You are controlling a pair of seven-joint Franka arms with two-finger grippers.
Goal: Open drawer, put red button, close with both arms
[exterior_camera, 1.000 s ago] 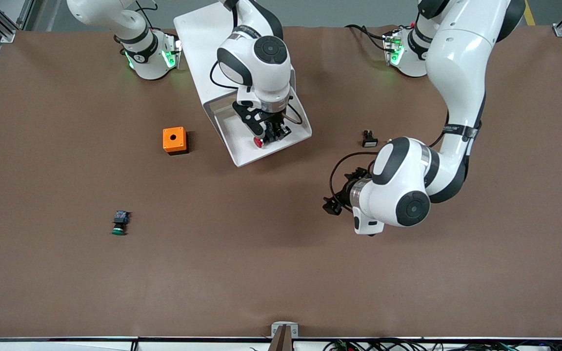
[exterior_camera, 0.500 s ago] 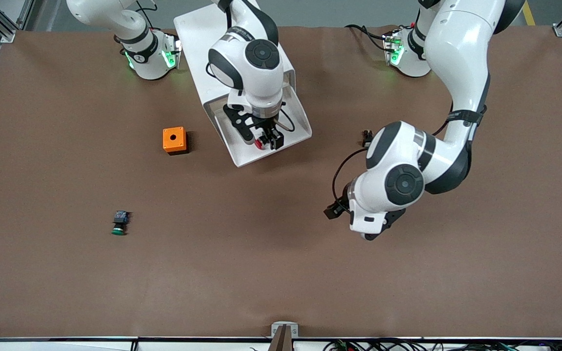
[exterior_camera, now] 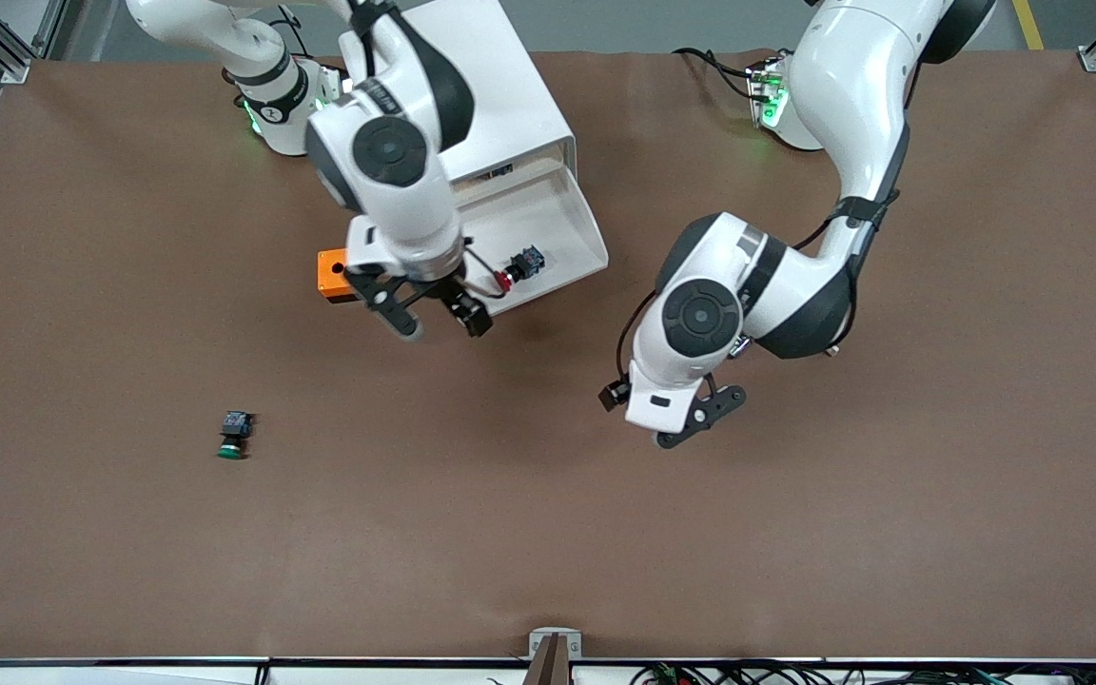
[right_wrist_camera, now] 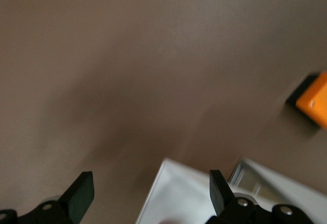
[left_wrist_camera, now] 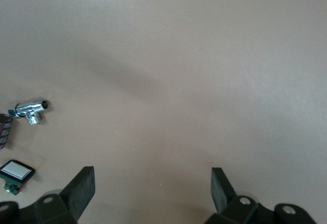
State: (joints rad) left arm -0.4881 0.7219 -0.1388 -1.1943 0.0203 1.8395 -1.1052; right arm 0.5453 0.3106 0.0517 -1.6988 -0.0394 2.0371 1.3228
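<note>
Now round-capped red button (exterior_camera: pixel 513 269) lies in smooth white drawer (exterior_camera: pixel 575 255); both grippers gape empty

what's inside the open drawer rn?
The red button lies on its side in the drawer, no gripper on it. The right arm's wrist covers the tray's corner toward the orange box; anything there can't be seen.

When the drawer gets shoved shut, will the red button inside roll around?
Probably a little: the red button lies on its side, loose in the open drawer, and its cap looks round. Its blocky rear end should stop it quickly. It looks light, so push gently.
</note>
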